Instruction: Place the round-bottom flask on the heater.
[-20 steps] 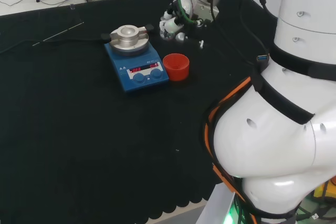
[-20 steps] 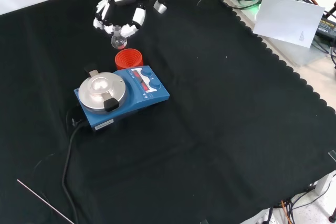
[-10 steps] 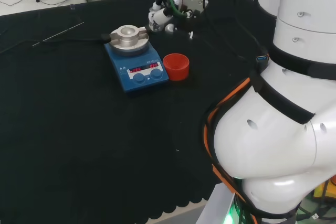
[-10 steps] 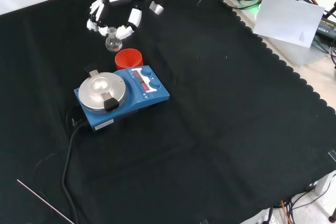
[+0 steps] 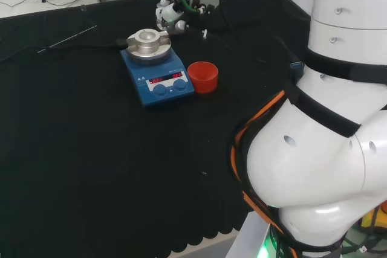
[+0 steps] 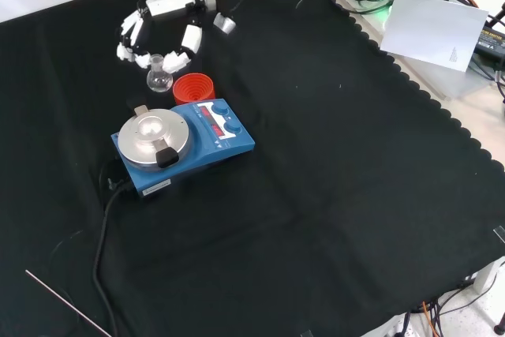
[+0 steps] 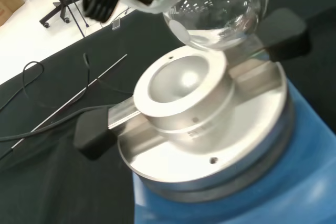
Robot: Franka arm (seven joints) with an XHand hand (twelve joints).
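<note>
So you're mid-carry, not placed yet. Your hand [image 6: 162, 25] has its fingers curled round the neck of the round-bottom flask [image 6: 158, 78], and the front view shows the clear bulb hanging below the fingertips, in the air, just beyond the heater [image 6: 180, 144] and beside the red ribbed stand [image 6: 194, 87]. In the head view your hand [image 5: 172, 11] sits just past the heater's metal block [image 5: 147, 41], close to it but not over its middle.

The wrist view gives you the best read: the flask bulb [image 7: 220, 6] hovers off to one side of the round well [image 7: 179, 83] in the silver block, near the well's rim. I can't tell whether glass and metal are touching there; it looks like a small gap. The bulb is not seated in the well.

Done, as far as the pictures show: flask is picked up, off its red stand, brought up to the heater. Left: shift the bulb over the centre of the well, lower it until the round bottom sits in the hollow, then let go and pull your hand clear.

The heater's black side clamps [image 7: 280, 33] stick out near the bulb, so mind them on the way in. The flask looks empty, as far as the glass shows.
</note>
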